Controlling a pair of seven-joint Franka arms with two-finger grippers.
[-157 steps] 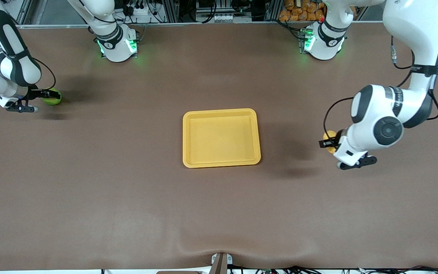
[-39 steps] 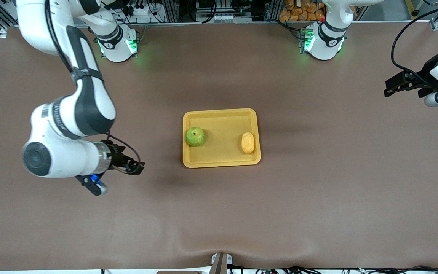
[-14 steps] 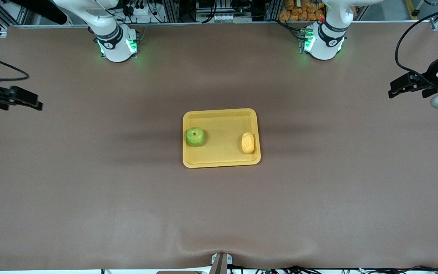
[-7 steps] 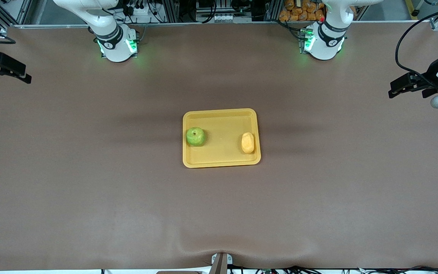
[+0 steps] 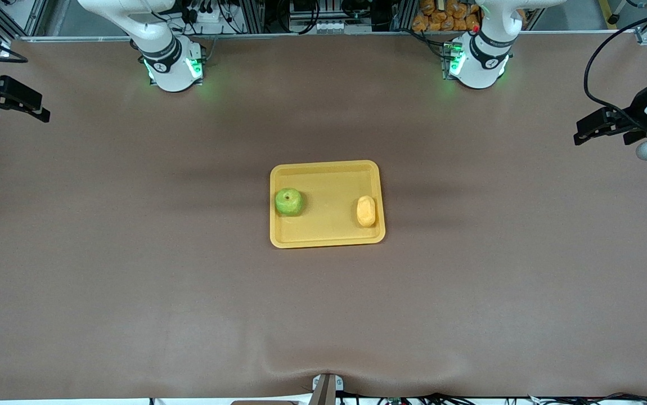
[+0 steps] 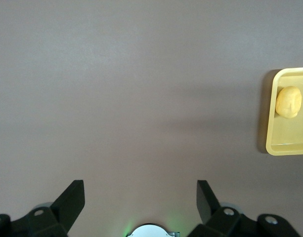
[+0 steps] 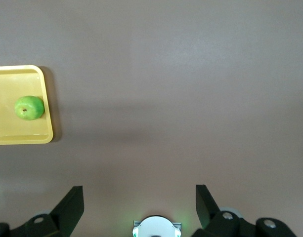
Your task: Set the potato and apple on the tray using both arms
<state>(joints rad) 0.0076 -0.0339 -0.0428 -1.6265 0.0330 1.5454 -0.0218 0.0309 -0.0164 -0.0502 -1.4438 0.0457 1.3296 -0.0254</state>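
The yellow-orange tray [image 5: 327, 203] sits mid-table with both items inside it. The green apple [image 5: 289, 201] rests against the tray wall toward the right arm's end, and the oblong yellow potato [image 5: 365, 211] lies against the wall toward the left arm's end; the two are well apart from each other.

The left gripper [image 5: 603, 128] hangs in the air over the brown table [image 5: 323, 315] at the left arm's end, well apart from the tray. Its fingers [image 6: 72, 200] are spread wide with nothing between them; in the left wrist view the potato [image 6: 288, 102] shows well clear of them, just inside the tray's rim [image 6: 270, 118].

The right gripper [image 5: 5, 104] hangs over the table edge at the right arm's end, likewise well away from the tray. Its fingers [image 7: 72, 202] also stand wide apart and hold nothing, and the apple [image 7: 29, 107] shows in the tray [image 7: 22, 136] well clear of them.
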